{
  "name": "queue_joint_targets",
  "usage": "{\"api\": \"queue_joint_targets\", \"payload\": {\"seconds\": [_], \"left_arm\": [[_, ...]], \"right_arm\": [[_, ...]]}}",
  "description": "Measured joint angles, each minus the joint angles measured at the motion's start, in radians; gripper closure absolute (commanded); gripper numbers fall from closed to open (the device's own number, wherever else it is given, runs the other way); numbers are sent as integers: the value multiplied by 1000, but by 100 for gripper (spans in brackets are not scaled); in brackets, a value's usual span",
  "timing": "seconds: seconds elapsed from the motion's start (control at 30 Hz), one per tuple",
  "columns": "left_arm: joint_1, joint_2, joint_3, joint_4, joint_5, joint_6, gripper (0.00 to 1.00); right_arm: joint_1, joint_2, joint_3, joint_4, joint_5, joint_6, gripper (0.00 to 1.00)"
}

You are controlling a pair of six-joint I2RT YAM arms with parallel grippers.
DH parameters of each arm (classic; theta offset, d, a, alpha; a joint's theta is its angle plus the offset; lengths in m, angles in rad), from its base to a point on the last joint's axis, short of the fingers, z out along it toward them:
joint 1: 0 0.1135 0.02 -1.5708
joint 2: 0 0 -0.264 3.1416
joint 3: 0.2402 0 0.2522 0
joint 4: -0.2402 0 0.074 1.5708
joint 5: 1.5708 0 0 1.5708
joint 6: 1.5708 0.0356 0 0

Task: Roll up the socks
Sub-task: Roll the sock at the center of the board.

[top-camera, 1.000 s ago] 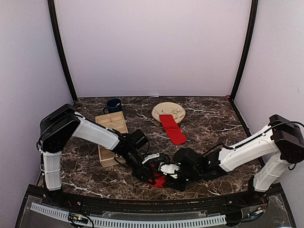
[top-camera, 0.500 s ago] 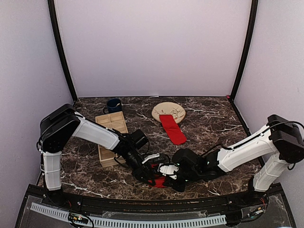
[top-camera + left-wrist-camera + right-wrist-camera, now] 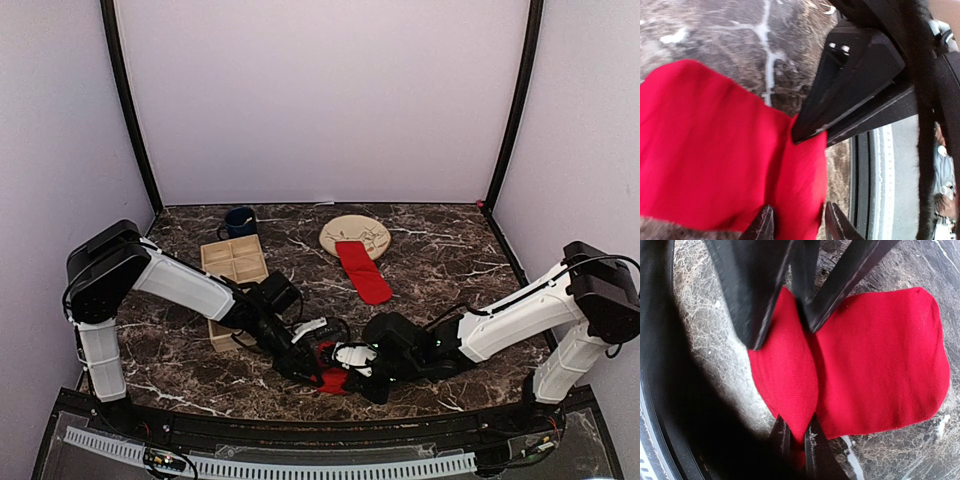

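While the right end effector point(image 3: 797, 421) clamps the bunched sock point(image 3: 875, 355), the left end effector point(image 3: 798, 212) gapes; axis unclear.

The left arm point(image 3: 185, 285) and right arm point(image 3: 510, 320) each have smooth white link shells between chunky black joint housings, with thin black cables looping near the wrists. The fingers point(image 3: 850, 85) are matte black wedges, one carrying two small silver screws
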Motion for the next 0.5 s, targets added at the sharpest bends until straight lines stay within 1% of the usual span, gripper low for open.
{"api": "queue_joint_targets", "payload": {"seconds": [0.23,0.5], "left_arm": [[14,-31,-42,67,-44,-52,62],[15,-52,-74,111,-74,-74,62]], "right_arm": [[0,0,-8,13,0,17,100],[-2,-32,-26,17,0,40,100]]}}
